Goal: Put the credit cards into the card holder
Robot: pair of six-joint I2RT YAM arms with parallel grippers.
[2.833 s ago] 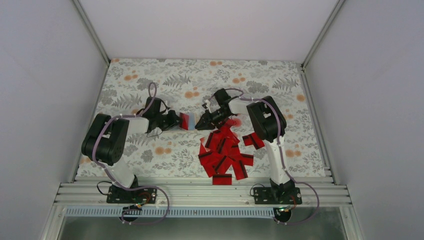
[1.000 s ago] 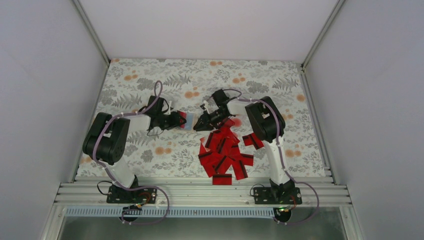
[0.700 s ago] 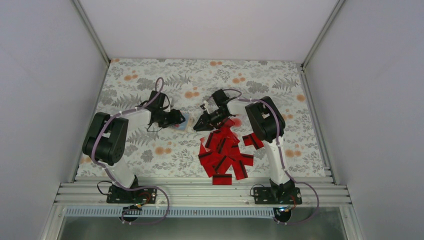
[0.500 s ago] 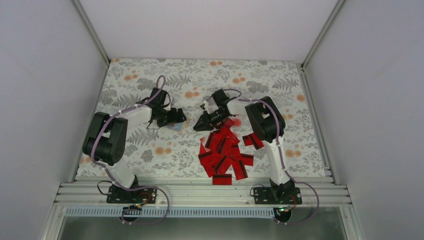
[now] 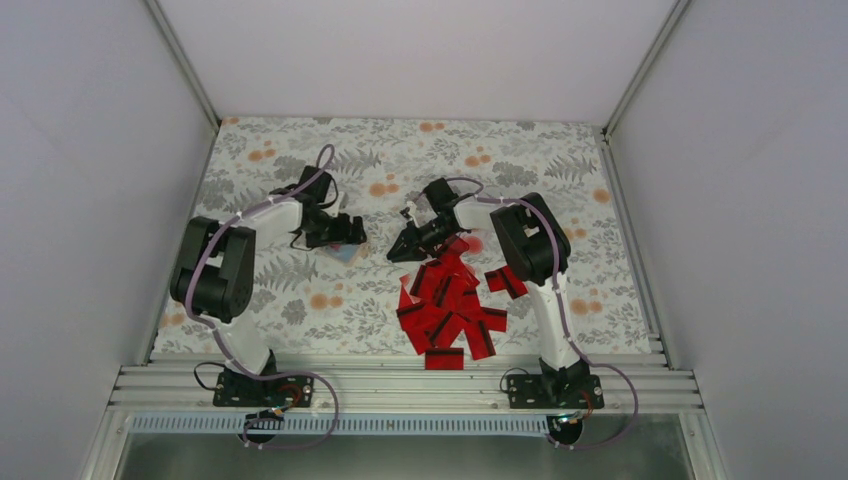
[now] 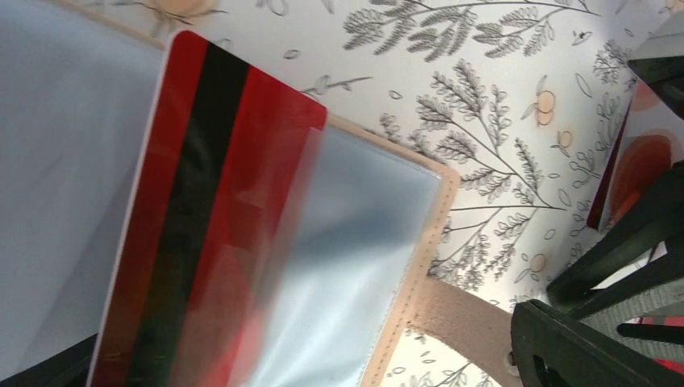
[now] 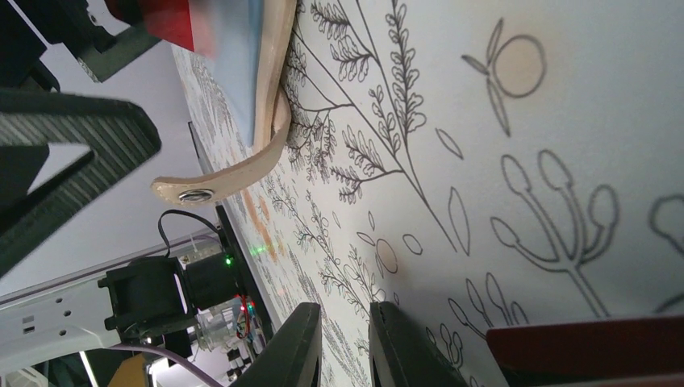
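Flowered cloth (image 5: 520, 165) covers the counter (image 5: 300, 357) between pale walls (image 5: 90, 150). Left of centre in the top view we see the left tool (image 5: 338, 232) poised over the holder (image 6: 355, 242). Its fingers are spread wide toward the bottom corners of its wrist view and grip nothing. The holder lies flat on the cloth. One red card (image 6: 202, 161) with a black stripe sits slanted, partly under the clear pocket, its upper end sticking out. The holder's strap (image 7: 218, 181), with a snap, curls up off the cloth. Near the centre of the top view the right tool (image 7: 345, 348) sits close to the cloth, its fingers only a sliver apart and empty. The loose cards (image 5: 450, 305) lie heaped lower right of centre, just beside that tool.
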